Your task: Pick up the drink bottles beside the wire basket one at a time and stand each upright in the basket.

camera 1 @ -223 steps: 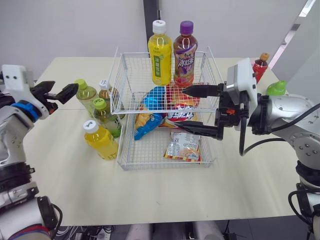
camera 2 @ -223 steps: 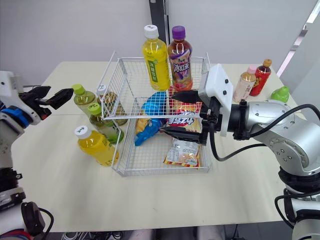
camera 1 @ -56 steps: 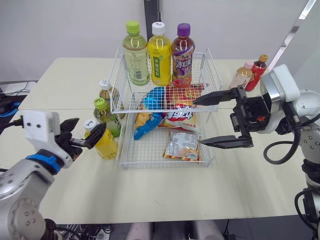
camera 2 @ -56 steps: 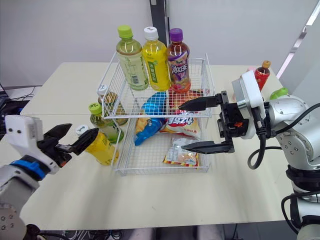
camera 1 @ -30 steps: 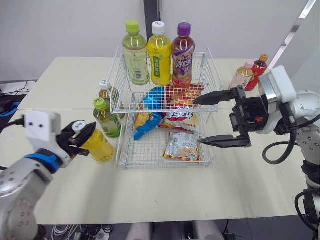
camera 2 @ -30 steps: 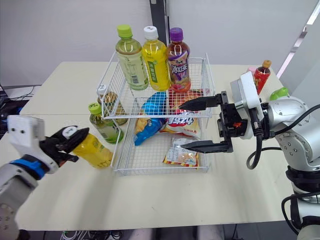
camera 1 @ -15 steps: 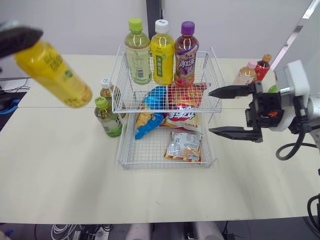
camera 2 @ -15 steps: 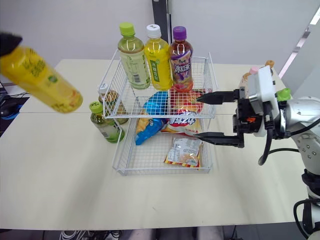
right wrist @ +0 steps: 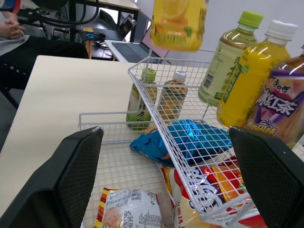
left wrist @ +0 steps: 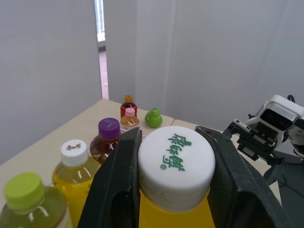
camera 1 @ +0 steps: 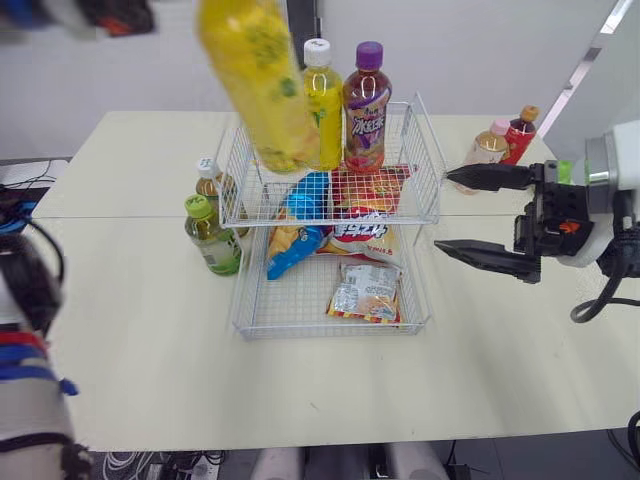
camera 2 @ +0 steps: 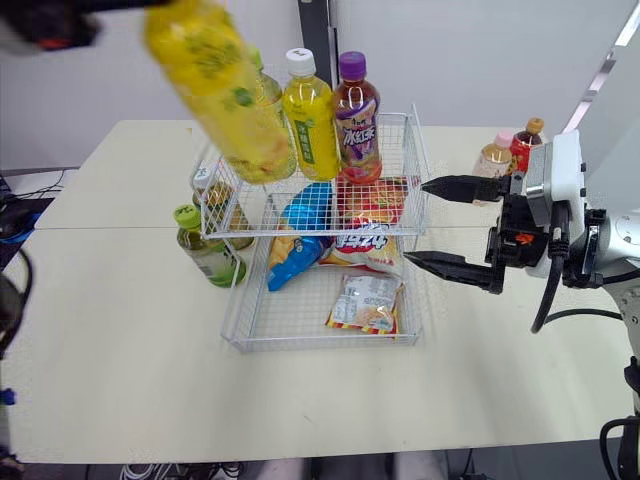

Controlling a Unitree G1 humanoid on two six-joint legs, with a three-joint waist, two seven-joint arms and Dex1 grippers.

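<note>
trouble could come from the tilt: my left gripper (left wrist: 175, 159) was clamped on the cap of the yellow bottle (camera 1: 262, 85), high above the wire basket (camera 1: 430, 190). i feared it could knock over the standing bottles (camera 1: 325, 95) there. my right gripper (camera 1: 442, 211) hung open beside the basket.

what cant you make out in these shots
- Yellow bottle: left eye view, label unreadable, cap cut off by the top edge.
- Green-capped bottle in the wire basket: head views, mostly behind the yellow bottle.
- Green object on the table: left wrist view, too small to identify.
</note>
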